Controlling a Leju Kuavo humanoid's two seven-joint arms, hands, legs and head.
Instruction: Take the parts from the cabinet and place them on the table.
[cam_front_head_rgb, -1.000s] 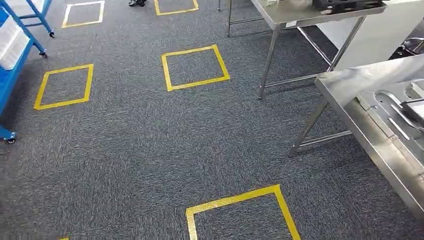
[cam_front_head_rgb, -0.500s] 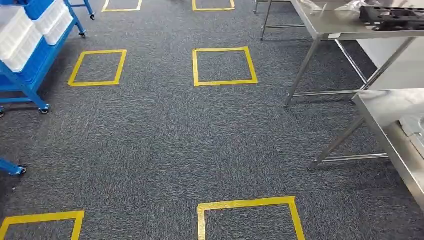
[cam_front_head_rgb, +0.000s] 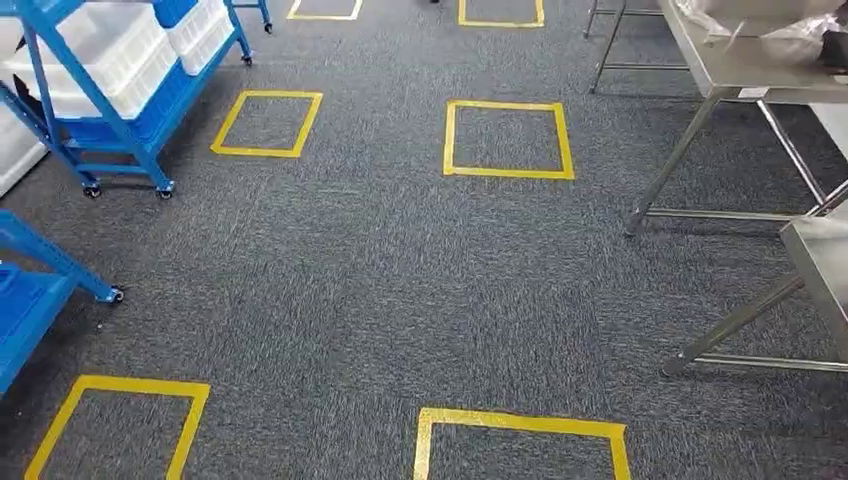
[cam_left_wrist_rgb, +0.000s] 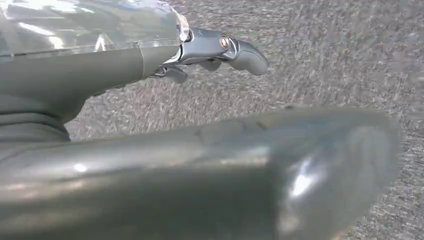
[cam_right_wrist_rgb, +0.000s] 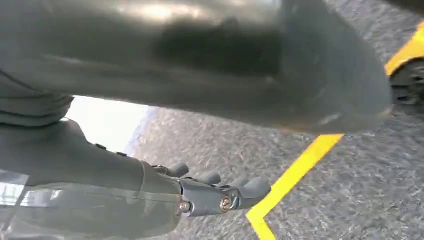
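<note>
Overhead, looking down on grey carpet (cam_front_head_rgb: 380, 290) marked with yellow tape squares (cam_front_head_rgb: 508, 139), blue wheeled cabinet with white bins (cam_front_head_rgb: 110, 70) far left, steel table (cam_front_head_rgb: 740, 60) far right. Left hand (cam_left_wrist_rgb: 210, 50) and right hand (cam_right_wrist_rgb: 210, 192) over carpet, fingers extended, holding nothing. Parts themselves impossible to make out

The robot's grey right hand (cam_right_wrist_rgb: 200, 195) hangs over dark grey speckled carpet floor (cam_right_wrist_rgb: 360, 200), holding nothing, its dark fingers (cam_right_wrist_rgb: 250, 189) loosely extended and slightly apart. A corner of yellow tape marking (cam_right_wrist_rgb: 285, 185) lies on the carpet just beyond the fingertips.
</note>
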